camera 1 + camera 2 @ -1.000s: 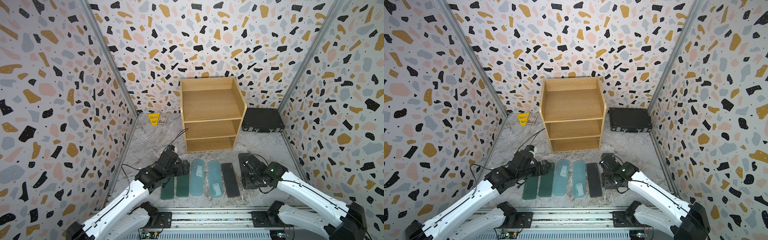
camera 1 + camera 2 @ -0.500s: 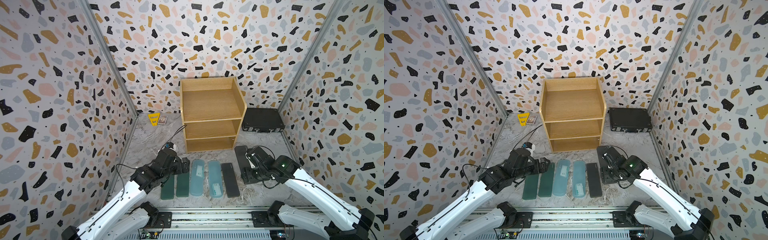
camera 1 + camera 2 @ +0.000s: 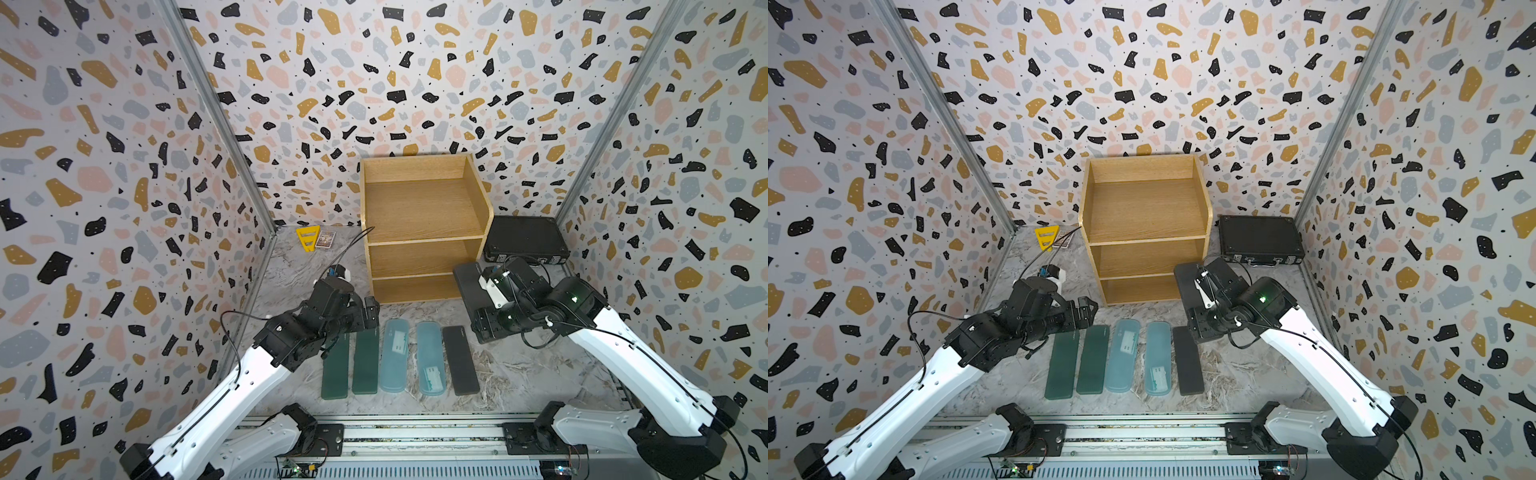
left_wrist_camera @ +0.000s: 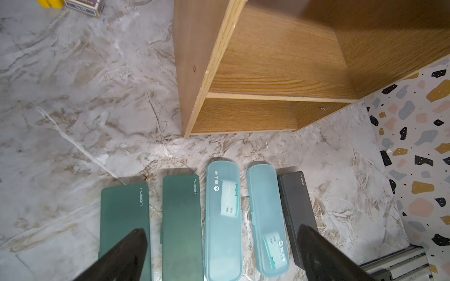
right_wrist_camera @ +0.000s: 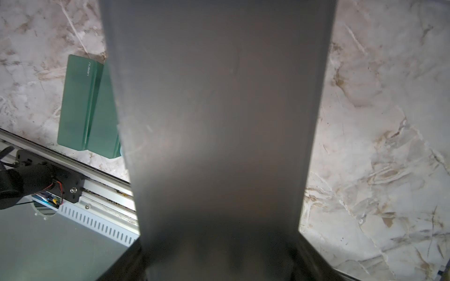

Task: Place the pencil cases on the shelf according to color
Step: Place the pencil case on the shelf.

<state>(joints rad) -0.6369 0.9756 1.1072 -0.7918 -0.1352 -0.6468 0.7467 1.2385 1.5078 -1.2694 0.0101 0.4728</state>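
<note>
Right gripper [image 3: 482,320] clamps one dark grey case [image 5: 219,121], which blocks most of the right wrist view and hides the fingertips. The case sits just right of the shelf [image 3: 424,208] front. Left gripper [image 4: 221,228] is spread wide over the row of five cases [image 3: 392,357]. Bare table [image 3: 519,374] lies between row and shelf.

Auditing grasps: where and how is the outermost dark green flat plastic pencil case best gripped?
Probably across the long edges of the outermost dark green case, from above: it lies flat, narrow, outer side free, a gap beside the second green case.
</note>
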